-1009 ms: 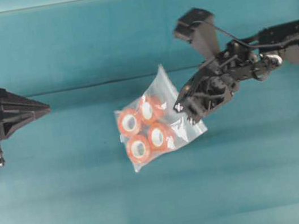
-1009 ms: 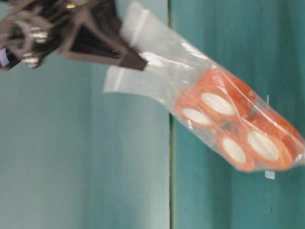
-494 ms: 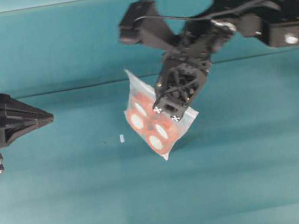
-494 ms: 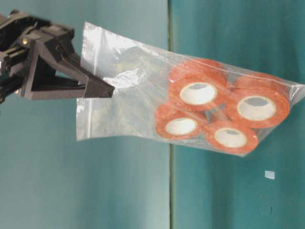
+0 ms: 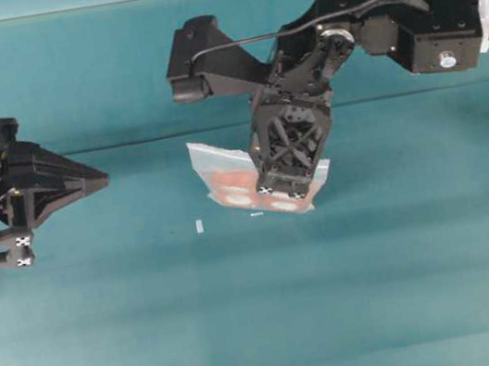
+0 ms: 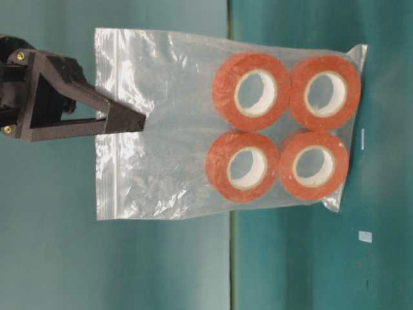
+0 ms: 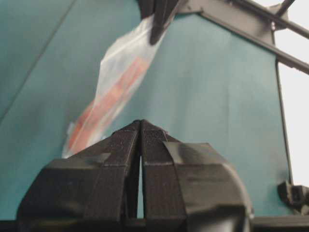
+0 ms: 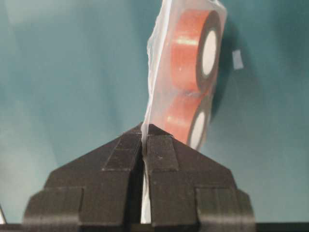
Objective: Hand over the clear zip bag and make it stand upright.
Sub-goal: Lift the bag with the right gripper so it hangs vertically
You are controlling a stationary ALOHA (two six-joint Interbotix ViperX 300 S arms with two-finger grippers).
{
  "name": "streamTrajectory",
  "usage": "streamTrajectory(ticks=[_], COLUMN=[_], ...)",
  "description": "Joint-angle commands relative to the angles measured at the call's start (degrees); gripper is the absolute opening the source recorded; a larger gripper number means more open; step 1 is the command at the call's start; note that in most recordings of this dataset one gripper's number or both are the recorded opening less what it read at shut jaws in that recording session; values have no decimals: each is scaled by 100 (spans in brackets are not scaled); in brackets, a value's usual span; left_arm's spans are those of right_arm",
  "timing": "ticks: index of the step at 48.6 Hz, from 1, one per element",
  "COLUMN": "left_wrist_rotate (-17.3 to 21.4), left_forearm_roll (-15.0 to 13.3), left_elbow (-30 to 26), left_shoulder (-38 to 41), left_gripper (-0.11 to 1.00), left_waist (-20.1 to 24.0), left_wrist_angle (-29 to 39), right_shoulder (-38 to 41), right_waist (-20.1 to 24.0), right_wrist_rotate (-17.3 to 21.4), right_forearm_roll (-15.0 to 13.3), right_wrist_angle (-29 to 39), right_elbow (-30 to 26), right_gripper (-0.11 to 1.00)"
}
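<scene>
The bag (image 8: 159, 96) hangs from my right end effector (image 8: 143, 140), whose two fingers are pressed together on the plastic near its zip edge, so the film runs straight out of the pinch and away from the wrist camera. Just past that pinch I see the tape rolls (image 8: 193, 53) edge-on, orange with white cores, stacked toward the far end of the bag. In the table-level view the bag (image 6: 168, 129) is held clear of the table (image 6: 290, 271), flat-on to the camera, zip strip (image 6: 103, 123) nearest the right end effector (image 6: 139, 121) and all four rolls (image 6: 281, 129) packed two by two at the opposite end. From overhead, the right arm reaches across the middle and its end effector (image 5: 281, 194) covers part of the bag (image 5: 213, 165), which sits about centre over the table (image 5: 266, 311). My left end effector (image 7: 141, 126) is closed on nothing, fingers touching, and points toward the bag (image 7: 116, 82), which shows blurred and well apart beyond it. Overhead, the left end effector (image 5: 101, 179) sits at the left side, a clear gap short of the bag. A small pale scrap (image 5: 199, 225) lies on the table between them.
</scene>
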Motion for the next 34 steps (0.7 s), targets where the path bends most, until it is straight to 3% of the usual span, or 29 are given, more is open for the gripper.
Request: streamTrajectory(ticks=[1, 13, 19, 23, 34], left_wrist_rotate=[-26, 26, 70, 220, 1345], left_forearm_roll=[18, 18, 18, 26, 26], left_elbow=[-176, -176, -141, -105, -18], left_shoulder=[-9, 79, 114, 149, 185], left_gripper=[-1, 0, 10, 27, 90], left_waist=[-9, 9, 9, 0, -18], left_wrist_angle=[-97, -132, -114, -79, 114], right_shoulder=[-88, -79, -79, -79, -79], right_waist=[18, 18, 18, 26, 79], right_wrist_rotate=[-97, -281, -589, -782, -1345], right_forearm_roll=[9, -97, -220, -220, -255], right_wrist_angle=[0, -26, 0, 9, 88], right_elbow=[-149, -149, -149, -149, -149], right_gripper=[3, 3, 3, 3, 3])
